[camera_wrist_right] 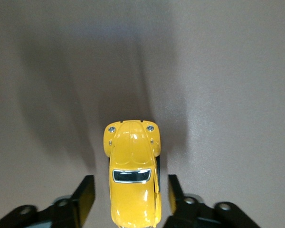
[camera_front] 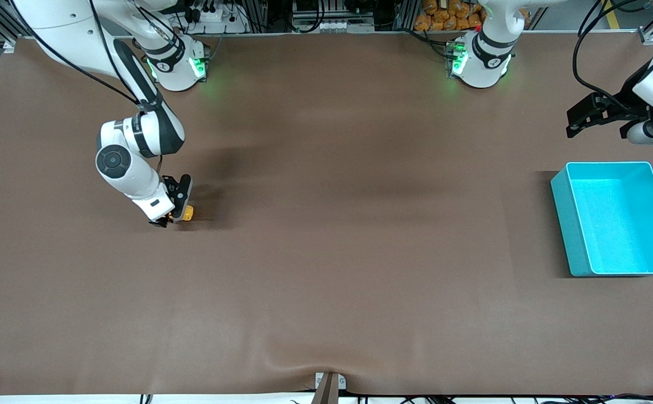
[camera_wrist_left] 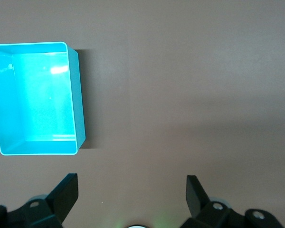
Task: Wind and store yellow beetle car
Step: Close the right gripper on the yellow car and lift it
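Yellow beetle car btwn right jaws, gaps both sides, left jaws wide

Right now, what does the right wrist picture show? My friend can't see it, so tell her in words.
A tiny yellow beetle car sits on the brown table, nose pointing away from the camera, between the two black fingers of the right hand. A small gap shows on each side of the car. Soft shadows fall across the table past it.
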You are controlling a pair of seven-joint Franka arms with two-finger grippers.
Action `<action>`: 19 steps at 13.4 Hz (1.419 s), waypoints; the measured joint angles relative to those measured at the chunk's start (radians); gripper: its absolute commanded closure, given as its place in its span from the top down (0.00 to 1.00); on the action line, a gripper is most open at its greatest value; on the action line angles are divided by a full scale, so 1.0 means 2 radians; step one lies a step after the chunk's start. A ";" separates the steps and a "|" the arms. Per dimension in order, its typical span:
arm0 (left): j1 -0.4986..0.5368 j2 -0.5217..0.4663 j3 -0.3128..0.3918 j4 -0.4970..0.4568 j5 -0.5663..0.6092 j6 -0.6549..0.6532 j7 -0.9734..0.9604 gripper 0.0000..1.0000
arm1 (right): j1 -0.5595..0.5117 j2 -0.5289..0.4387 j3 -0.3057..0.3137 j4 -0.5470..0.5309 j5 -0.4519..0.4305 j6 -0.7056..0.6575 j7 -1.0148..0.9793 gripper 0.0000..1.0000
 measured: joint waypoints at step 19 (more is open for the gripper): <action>0.000 0.000 0.000 0.000 0.000 0.000 0.000 1.00 | -0.049 0.003 -0.002 -0.006 -0.001 0.009 -0.069 0.14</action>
